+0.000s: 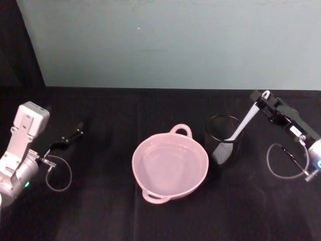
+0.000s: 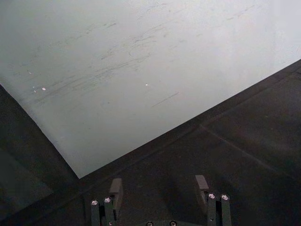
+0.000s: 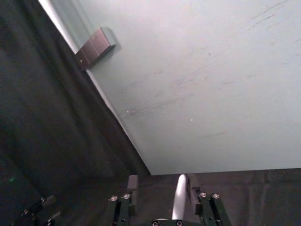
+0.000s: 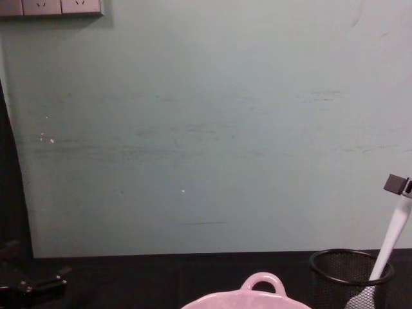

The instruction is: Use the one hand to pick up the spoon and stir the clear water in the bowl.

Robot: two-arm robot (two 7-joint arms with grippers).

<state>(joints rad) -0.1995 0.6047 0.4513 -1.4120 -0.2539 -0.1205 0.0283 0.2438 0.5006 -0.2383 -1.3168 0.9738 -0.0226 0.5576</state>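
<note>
Head view: right claw (image 1: 264,98) is letting go of the spoon (image 1: 242,128) handle tip; the spoon stands in the mesh cup (image 1: 223,140). Left claw (image 1: 75,134) rests open, empty.

**Free room and obstacles around the bowl**

The pale pink bowl (image 1: 170,166) sits mid-table with its mouth open from above. Just beside it on the right stands the black mesh cup (image 1: 223,140), close to the bowl's rim, so the gap between the 2 is narrow. The white spoon (image 1: 244,125) leans out of the cup up and to the right, its handle tip being let go by the right tool (image 1: 264,100). Behind everything a pale green wall (image 1: 175,40) closes the far side. The black table (image 1: 100,211) lies bare in front of the bowl and to its left, up to the left tool (image 1: 75,134) near the left edge.
</note>
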